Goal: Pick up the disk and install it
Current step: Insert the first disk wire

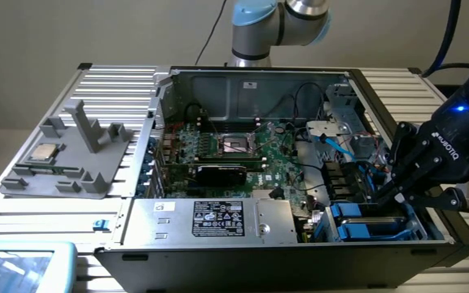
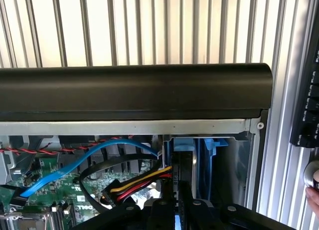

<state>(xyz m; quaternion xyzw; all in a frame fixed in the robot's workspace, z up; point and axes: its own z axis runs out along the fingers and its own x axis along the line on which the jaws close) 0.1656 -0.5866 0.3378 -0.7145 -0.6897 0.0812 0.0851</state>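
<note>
Blue plastic frames the disk (image 1: 356,211), which lies in the drive bay of the open computer case (image 1: 243,91), on the exterior view's right. The gripper (image 1: 383,198) reaches down into that bay just beside it, fingers pressed together; whether they pinch anything cannot be told.

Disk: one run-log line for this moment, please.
gripper: shut | at: drive bay | disk: blue carrier in bay | held: cannot tell
</note>
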